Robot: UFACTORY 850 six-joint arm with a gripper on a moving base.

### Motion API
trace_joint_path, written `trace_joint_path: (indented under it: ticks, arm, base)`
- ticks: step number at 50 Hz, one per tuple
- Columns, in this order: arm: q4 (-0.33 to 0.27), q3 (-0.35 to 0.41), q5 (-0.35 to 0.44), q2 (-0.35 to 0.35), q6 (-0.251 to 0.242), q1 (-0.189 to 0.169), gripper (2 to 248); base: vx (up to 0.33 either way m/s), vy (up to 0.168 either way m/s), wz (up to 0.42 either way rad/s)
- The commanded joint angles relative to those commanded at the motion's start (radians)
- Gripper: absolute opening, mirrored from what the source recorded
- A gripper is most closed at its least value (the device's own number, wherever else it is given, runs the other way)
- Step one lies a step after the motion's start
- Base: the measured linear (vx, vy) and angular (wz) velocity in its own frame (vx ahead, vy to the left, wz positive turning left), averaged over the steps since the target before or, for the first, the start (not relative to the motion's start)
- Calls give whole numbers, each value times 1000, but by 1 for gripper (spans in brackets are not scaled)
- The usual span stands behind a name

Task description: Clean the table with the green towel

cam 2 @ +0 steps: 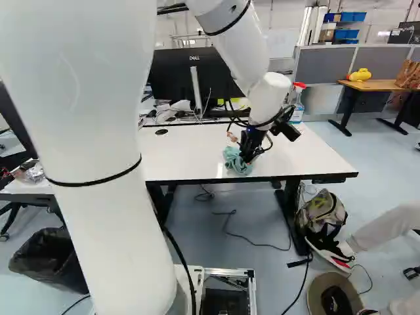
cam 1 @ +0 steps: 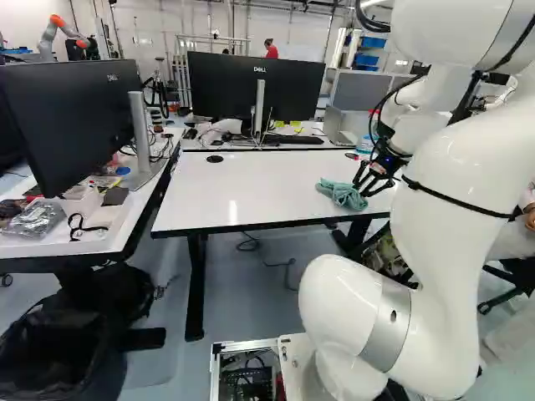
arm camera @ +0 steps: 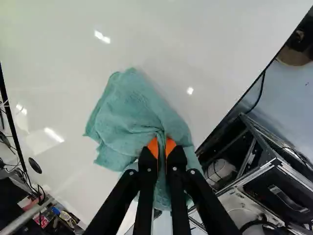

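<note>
In the left base view my gripper (cam 1: 374,179) is over the right part of the white table (cam 1: 242,188), at the green towel (cam 1: 341,193). The right base view shows the crumpled towel (cam 2: 236,161) near the table's front edge. Seen from the wrist, the gripper (arm camera: 162,149) is closed with a fold of the towel (arm camera: 132,112) pinched between its orange pads. The rest of the cloth spreads on the tabletop ahead of the fingers, and some hangs beneath them.
A monitor (cam 1: 255,88) and keyboard stand on the desk behind the table. A spray bottle (cam 2: 297,102) is at the table's far right. Another desk (cam 1: 125,225) adjoins on the left. Another robot (cam 1: 58,33) stands far back. A backpack (cam 2: 323,213) and a person's legs are right of the table.
</note>
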Motion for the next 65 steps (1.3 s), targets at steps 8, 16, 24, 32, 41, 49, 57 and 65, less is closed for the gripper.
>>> trace_joint_path:
  ticks: [8,16,24,32,41,49,57,65]
  arm:
    - [0,-28,0,-23,0,-21,37]
    - [0,-68,0,-54,0,-31,37]
    - [0,-111,0,-88,0,-28,37]
    - [0,-149,0,-117,0,-11,37]
    - [0,-188,0,-147,0,13,37]
    - [0,-217,0,-169,0,40,37]
    - [0,-236,0,-183,0,69,37]
    - [0,-238,0,-184,0,97,37]
  base:
    - [0,0,0]
    - [0,0,0]
    - [0,0,0]
    - [0,0,0]
    - [0,0,0]
    - [0,0,0]
    - [0,0,0]
    - [0,0,0]
